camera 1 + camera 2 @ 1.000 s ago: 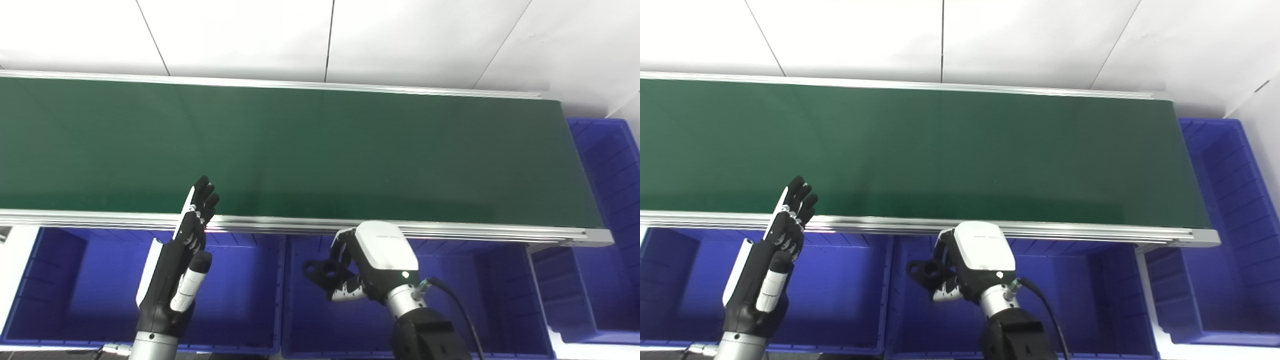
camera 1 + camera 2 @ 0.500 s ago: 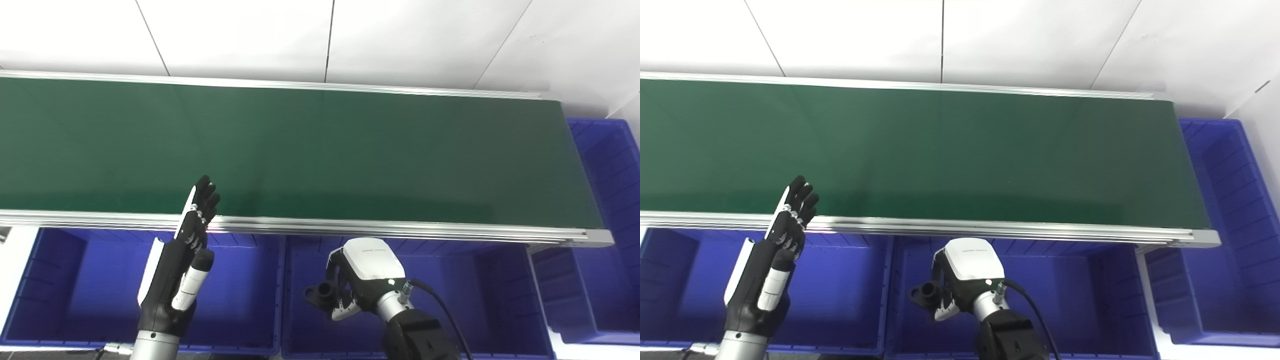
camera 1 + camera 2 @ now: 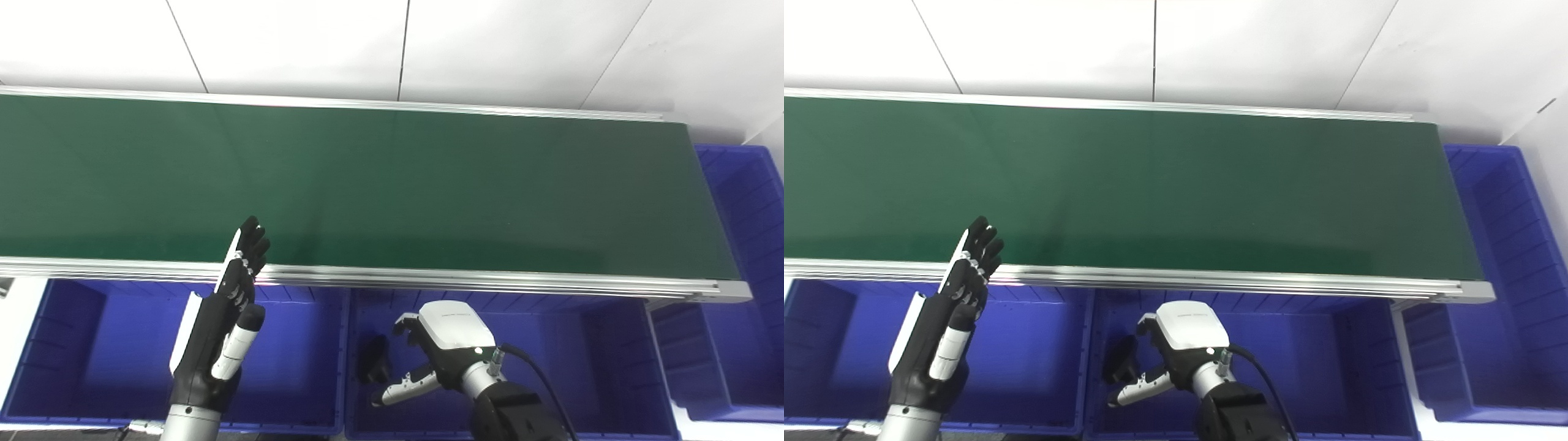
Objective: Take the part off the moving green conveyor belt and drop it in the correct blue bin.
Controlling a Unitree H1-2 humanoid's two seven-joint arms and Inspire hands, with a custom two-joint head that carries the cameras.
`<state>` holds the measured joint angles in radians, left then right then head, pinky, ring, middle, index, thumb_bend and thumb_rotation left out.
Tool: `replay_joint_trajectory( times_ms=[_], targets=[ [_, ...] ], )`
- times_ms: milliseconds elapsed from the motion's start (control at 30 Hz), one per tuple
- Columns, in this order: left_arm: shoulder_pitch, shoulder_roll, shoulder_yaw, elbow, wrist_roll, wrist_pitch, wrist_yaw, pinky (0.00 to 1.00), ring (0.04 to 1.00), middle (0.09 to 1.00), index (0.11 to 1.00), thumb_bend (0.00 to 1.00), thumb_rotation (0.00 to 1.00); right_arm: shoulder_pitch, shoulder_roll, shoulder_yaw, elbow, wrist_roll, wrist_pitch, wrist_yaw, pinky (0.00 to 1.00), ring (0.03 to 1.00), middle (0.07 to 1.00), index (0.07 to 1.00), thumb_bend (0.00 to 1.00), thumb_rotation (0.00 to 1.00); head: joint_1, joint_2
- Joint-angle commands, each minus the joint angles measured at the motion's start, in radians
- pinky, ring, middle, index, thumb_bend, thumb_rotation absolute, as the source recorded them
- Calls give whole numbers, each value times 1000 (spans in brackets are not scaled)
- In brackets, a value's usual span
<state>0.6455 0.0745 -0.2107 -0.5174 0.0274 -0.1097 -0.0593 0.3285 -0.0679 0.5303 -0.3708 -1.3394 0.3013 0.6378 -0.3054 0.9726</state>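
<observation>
Over the middle bin (image 3: 551, 343), the right hand (image 3: 438, 343) spreads its fingers beside the black part (image 3: 372, 361); the left hand (image 3: 223, 312), fingers apart, stands at the belt's (image 3: 392, 184) near edge.

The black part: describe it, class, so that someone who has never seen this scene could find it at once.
Start at the long green conveyor belt and look below its near rail at the row of blue bins. Inside the middle bin, near its left wall, sits the black part, just beyond the open right hand. It is the only loose dark thing in any bin.
</observation>
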Motion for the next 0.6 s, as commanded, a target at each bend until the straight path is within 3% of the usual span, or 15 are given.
replay_joint_trajectory(
  times_ms=[0,100,300,400,467,567],
  targets=[
    [9,-9,-10,-39,2,-15,-6,1000,987,1000,1000,731,883,9,22,-25,-97,33,31,56,497,628,740,765,1000,680,5,-2],
    [14,-13,-15,-40,13,-16,-5,1000,984,1000,1000,740,879,32,28,-75,-197,99,40,105,473,652,747,774,1000,724,17,-7],
    [21,-10,-16,-35,34,-33,-6,990,980,1000,1000,755,888,106,47,-185,-403,279,70,110,490,627,721,768,982,785,24,-18],
    [23,-4,-10,-29,36,-41,-6,981,976,1000,1000,760,889,200,66,-252,-491,507,82,42,483,600,696,770,910,852,23,-26],
    [22,1,-5,-24,35,-43,-7,983,976,1000,1000,766,887,284,107,-299,-473,734,9,-75,490,602,698,765,842,846,19,-30],
    [19,7,3,-15,32,-46,-9,979,976,1000,1000,773,894,371,157,-331,-360,925,-204,-268,530,618,720,786,791,884,6,-40]
  ],
)
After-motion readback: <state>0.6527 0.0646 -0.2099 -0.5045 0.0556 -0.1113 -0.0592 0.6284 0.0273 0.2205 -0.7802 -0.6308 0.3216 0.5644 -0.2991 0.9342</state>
